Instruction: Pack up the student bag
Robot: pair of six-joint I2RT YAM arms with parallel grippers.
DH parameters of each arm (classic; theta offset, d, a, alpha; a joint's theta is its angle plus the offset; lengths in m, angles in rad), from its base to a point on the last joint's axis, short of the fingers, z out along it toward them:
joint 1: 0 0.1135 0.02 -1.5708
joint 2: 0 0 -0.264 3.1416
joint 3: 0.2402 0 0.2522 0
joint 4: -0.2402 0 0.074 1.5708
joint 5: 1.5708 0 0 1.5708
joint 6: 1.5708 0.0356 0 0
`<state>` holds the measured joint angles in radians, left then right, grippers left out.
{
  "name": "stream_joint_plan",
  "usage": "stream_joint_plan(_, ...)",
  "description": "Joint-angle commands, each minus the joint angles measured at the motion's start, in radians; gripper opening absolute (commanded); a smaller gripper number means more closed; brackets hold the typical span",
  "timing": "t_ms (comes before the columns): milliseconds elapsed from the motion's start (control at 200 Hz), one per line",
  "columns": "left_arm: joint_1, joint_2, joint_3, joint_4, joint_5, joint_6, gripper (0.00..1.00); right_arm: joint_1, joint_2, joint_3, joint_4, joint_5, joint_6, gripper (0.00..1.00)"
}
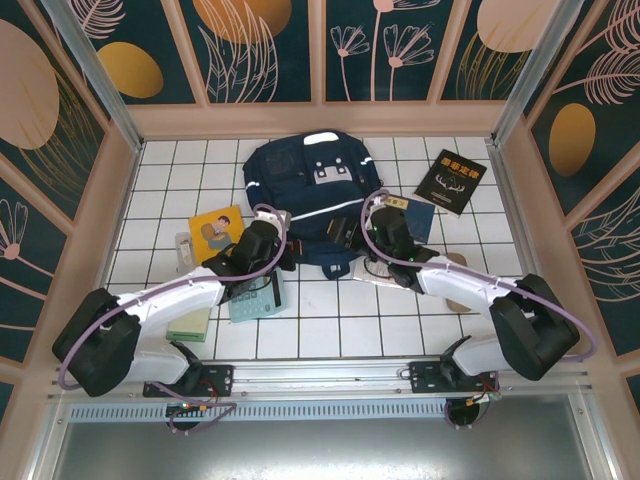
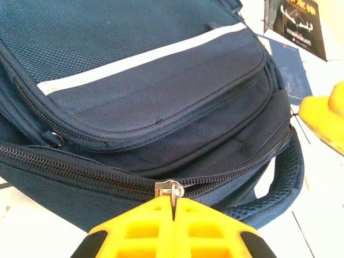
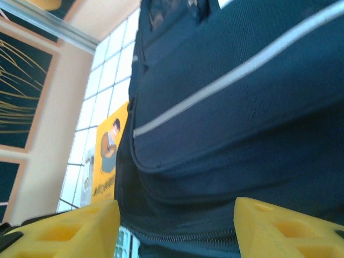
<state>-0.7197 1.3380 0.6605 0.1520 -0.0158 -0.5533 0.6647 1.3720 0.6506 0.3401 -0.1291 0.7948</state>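
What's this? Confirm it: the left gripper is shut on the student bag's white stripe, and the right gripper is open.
Wrong on one point: the left gripper is shut on the student bag's zipper pull, not its white stripe, as the left wrist view shows. The right gripper is open.

Navy white-striped student bag [image 1: 300, 190] lies flat, front pocket facing up

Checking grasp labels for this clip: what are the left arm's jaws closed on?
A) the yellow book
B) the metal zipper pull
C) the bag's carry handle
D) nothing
B: in the left wrist view the left gripper has its jaws shut on the silver zipper pull of the student bag.
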Motion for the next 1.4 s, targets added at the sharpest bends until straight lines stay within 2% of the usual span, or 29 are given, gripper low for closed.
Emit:
stream_joint_plan(0, -0.001, 0.019, -0.005, 0.108, 0.055, -0.008, 0.00, 0.006, 0.027, -0.045, 0.082, -0.003, 0.138, 0.59)
stream_joint_plan(360, -0.002, 0.023, -0.063, 0.160, 0.095, -0.024, 0.00, 0.005, 0.146, -0.012, 0.080, 0.038, 0.266, 0.59)
stream_joint_plan(525, -0.006, 0.023, -0.076, 0.167, 0.087, -0.029, 0.00, -0.013, 0.219, 0.032, 0.057, 0.010, 0.327, 0.57)
stream_joint_plan(701, -0.006, 0.012, -0.092, 0.177, 0.077, -0.036, 0.00, -0.004, 0.173, -0.047, 0.017, 0.128, 0.392, 0.59)
stream_joint_plan(816, -0.007, 0.023, -0.095, 0.192, 0.090, -0.036, 0.00, -0.008, 0.164, -0.051, -0.005, 0.139, 0.388, 0.60)
stream_joint_plan(1096, -0.018, 0.045, -0.094, 0.210, 0.103, -0.042, 0.00, 0.001, 0.317, 0.061, 0.002, 0.095, 0.375, 0.59)
stream_joint_plan(1246, -0.034, 0.057, -0.087, 0.209, 0.105, -0.039, 0.00, 0.000, 0.403, 0.134, 0.015, 0.078, 0.350, 0.50)
stream_joint_plan(1396, -0.043, 0.060, -0.082, 0.203, 0.085, -0.042, 0.00, -0.003, 0.427, 0.166, 0.004, 0.068, 0.328, 0.17)
